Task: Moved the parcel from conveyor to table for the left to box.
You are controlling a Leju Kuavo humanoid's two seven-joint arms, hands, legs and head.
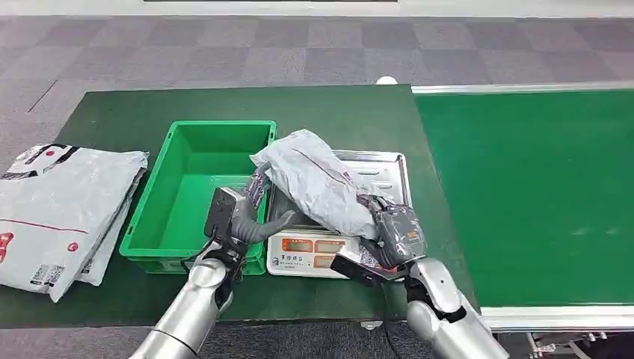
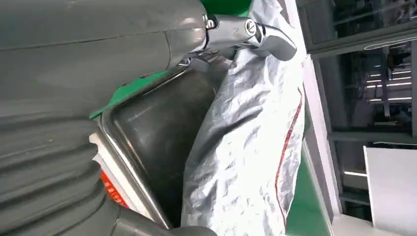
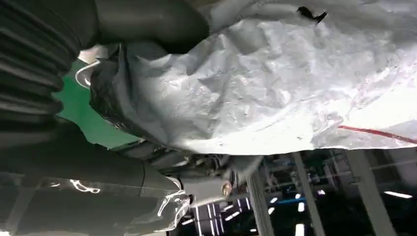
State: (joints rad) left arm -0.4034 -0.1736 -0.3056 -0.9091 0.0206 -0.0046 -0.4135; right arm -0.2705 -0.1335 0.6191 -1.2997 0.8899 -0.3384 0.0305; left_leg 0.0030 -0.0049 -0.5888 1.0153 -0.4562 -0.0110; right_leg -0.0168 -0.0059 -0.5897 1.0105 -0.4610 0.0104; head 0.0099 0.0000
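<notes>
Fingers (image 1: 258, 187) of the left hand (image 1: 258, 217) reach up against the parcel's far left end, with the thick thumb under its near side; in the left wrist view a bright fingertip (image 2: 265, 37) hooks over the crumpled film. Whether that hand truly clamps the bag or merely touches it, I cannot tell. Right hand (image 1: 392, 232) is wrapped round the parcel's near right end, fingers closed on the bag.

One parcel (image 1: 318, 179) is in play: a grey, wrinkled plastic mailer with a thin red line along it. Its long axis runs diagonally, from the far left end at the bin's corner down to the near right end in the right hand. It lies over the steel pan of the single scale (image 1: 381, 168), whose display faces the robot.

One green bin (image 1: 187, 187) stands just left of the scale. Flat mailers (image 1: 60, 209) are stacked at the table's left end. One green conveyor (image 1: 538, 194) runs along the right.
</notes>
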